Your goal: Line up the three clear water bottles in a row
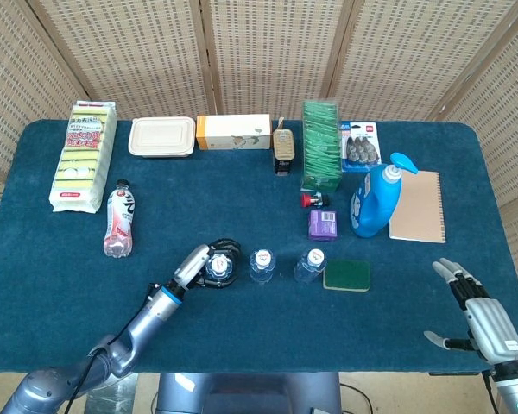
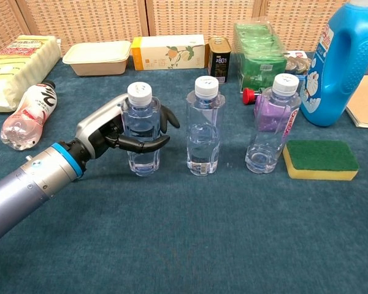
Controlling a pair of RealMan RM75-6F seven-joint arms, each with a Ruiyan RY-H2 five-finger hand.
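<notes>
Three clear water bottles stand in a row near the table's front. My left hand [image 2: 104, 131] [image 1: 192, 264] reaches in from the left around the left bottle [image 2: 141, 113] [image 1: 217, 263]. Its fingers are spread, one passing in front of the bottle and the others behind, no longer wrapped tight. The bottle stands upright on the cloth. The middle bottle [image 2: 205, 131] [image 1: 262, 260] and the right bottle [image 2: 273, 122] [image 1: 312, 260] stand free. My right hand [image 1: 479, 312] hovers open at the table's front right corner, far from the bottles.
A green and yellow sponge [image 2: 320, 159] [image 1: 346, 275] lies just right of the right bottle. A blue detergent bottle [image 2: 346, 61], a notebook [image 1: 417, 205] and a purple item [image 1: 323, 224] sit behind. A pink-label drink bottle [image 2: 27, 113] lies at the left. Boxes and packs line the back edge.
</notes>
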